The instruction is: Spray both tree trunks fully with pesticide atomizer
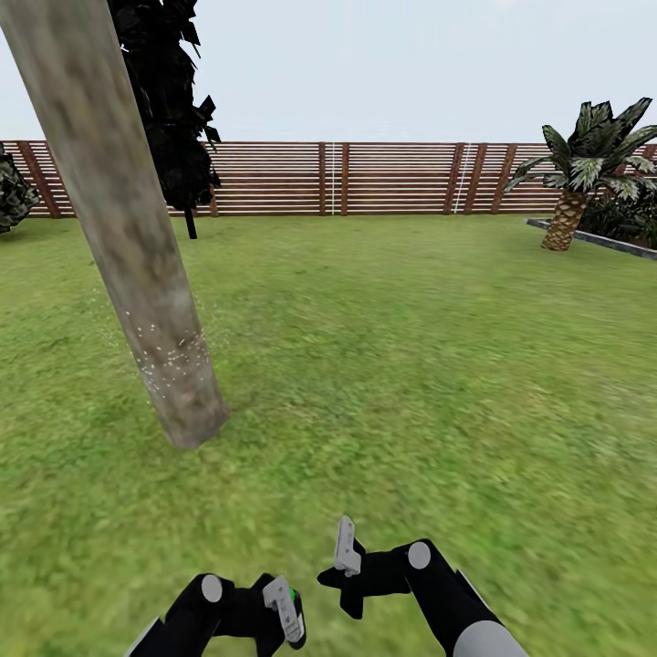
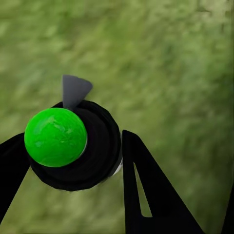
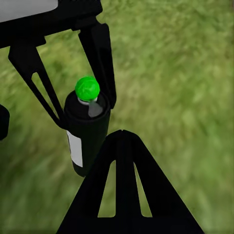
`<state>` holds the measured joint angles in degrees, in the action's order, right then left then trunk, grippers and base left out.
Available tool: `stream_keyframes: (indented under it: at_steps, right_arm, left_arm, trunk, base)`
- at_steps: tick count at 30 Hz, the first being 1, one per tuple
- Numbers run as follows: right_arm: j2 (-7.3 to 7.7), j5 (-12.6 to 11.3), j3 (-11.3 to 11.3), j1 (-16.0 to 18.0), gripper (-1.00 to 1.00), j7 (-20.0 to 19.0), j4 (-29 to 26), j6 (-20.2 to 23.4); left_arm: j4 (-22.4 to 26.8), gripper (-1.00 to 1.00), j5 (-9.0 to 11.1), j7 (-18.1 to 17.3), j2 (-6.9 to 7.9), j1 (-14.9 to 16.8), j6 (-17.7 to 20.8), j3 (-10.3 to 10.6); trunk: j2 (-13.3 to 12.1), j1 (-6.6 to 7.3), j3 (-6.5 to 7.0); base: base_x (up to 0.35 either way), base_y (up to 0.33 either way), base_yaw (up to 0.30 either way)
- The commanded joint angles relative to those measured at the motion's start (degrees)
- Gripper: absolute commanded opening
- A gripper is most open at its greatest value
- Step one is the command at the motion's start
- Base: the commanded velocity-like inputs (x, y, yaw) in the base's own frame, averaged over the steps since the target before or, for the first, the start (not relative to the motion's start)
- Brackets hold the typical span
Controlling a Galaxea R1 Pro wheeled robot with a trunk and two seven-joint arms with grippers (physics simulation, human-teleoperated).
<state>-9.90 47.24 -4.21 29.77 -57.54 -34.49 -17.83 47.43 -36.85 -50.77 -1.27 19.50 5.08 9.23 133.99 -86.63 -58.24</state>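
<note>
The pesticide atomizer (image 2: 56, 136) is a black can with a round green cap. My left gripper (image 2: 73, 146) is shut on it, one finger on each side of the can. In the right wrist view the atomizer (image 3: 85, 136) stands upright in the left gripper (image 3: 85, 112) above the grass, with my right gripper (image 3: 122, 134) shut and empty just beside it. Low in the head view, the left gripper (image 1: 287, 611) and right gripper (image 1: 345, 552) sit close together. One tree trunk (image 1: 137, 255), pale grey-brown and leaning, rises ahead on the left. Fine white specks dot its lower part.
A dark cone-shaped cypress (image 1: 173, 119) stands behind the trunk. A brown slat fence (image 1: 365, 178) closes the lawn at the back. A short palm (image 1: 570, 210) and a grey kerb (image 1: 593, 239) are at the far right. Grass stretches ahead and to the right.
</note>
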Motion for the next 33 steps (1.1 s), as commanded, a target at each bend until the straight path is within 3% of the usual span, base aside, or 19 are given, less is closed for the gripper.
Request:
stream_keyframes:
  at_steps: [1,10,20,33]
  right_arm:
    - [-0.10,0.5,-0.4,0.0,-1.00,-0.3,-0.1,-0.3]
    - [-0.10,0.5,-0.4,0.0,-1.00,-0.3,-0.1,-0.3]
    - [-0.10,0.5,-0.4,0.0,-1.00,-0.3,-0.1,-0.3]
    - [-0.10,0.5,-0.4,0.0,-1.00,-0.3,-0.1,-0.3]
  left_arm:
    - [0.1,-1.00,-0.1,-0.3,-0.24,0.0,0.5,0.0]
    - [0.7,-1.00,0.0,3.1,-1.45,0.0,0.8,0.0]
    - [0.7,-1.00,0.0,3.2,-3.09,0.0,0.5,0.0]
    - [0.8,-1.00,0.0,3.2,-4.05,0.0,0.4,0.1]
  trunk:
    - [0.0,0.01,-0.05]
    - [0.0,0.01,-0.05]
    - [0.0,0.01,-0.05]
    - [0.0,0.01,-0.05]
  base:
    - [0.000,0.000,0.000]
    - [0.000,0.000,0.000]
    - [0.000,0.000,0.000]
    - [0.000,0.000,0.000]
